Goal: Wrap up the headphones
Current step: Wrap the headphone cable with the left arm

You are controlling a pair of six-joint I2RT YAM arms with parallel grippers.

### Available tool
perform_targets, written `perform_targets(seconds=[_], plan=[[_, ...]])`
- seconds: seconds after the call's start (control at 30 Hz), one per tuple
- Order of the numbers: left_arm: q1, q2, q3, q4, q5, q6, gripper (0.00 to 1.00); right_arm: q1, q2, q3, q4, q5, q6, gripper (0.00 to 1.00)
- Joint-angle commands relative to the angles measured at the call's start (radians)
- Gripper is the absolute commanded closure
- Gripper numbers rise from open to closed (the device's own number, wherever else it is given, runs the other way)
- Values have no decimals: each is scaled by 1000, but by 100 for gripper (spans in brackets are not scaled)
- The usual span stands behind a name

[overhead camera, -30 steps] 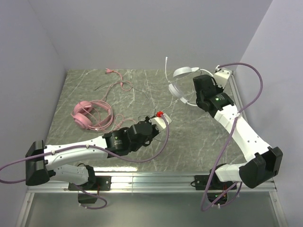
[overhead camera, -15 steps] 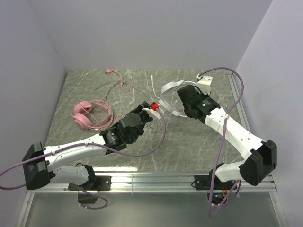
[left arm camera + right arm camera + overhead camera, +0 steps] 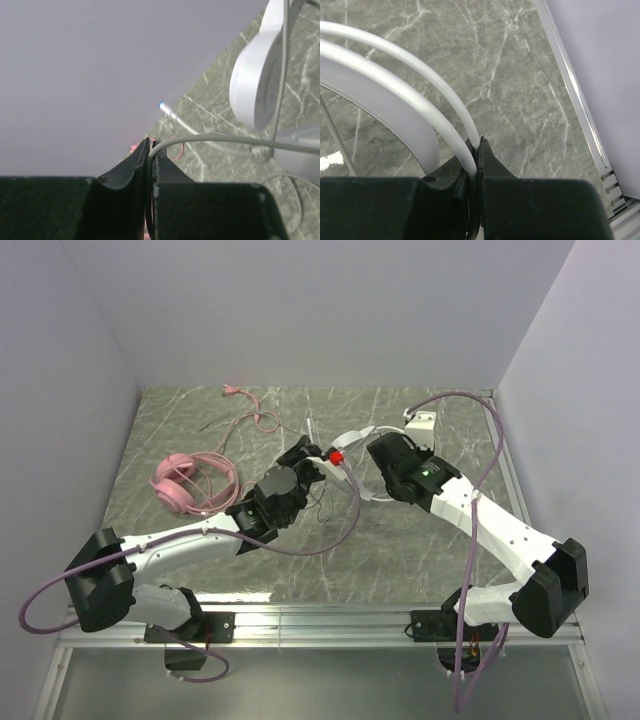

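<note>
The white headset (image 3: 352, 436) is clenched by its band (image 3: 385, 85) in the right hand (image 3: 479, 144), at 3 o'clock of the left hand (image 3: 150, 146), by which its cord (image 3: 225, 138) is pinched.

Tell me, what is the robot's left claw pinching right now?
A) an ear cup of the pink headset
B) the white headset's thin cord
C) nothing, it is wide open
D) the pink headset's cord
B: in the left wrist view the left gripper is closed on the thin cord that runs to the white headset, while the pink headset lies apart, untouched.
</note>
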Motion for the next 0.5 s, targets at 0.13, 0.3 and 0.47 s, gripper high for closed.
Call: perform_targets(seconds=[0.13, 0.3, 0.47], plan=[[53, 50, 112, 185, 75, 126, 89, 29, -45, 1, 7, -26, -23, 100], [109, 53, 118, 193, 219, 161, 85, 38, -68, -6, 12, -94, -36, 100], [163, 111, 201, 128, 266, 89, 91, 41, -91, -19, 21, -135, -51, 100]])
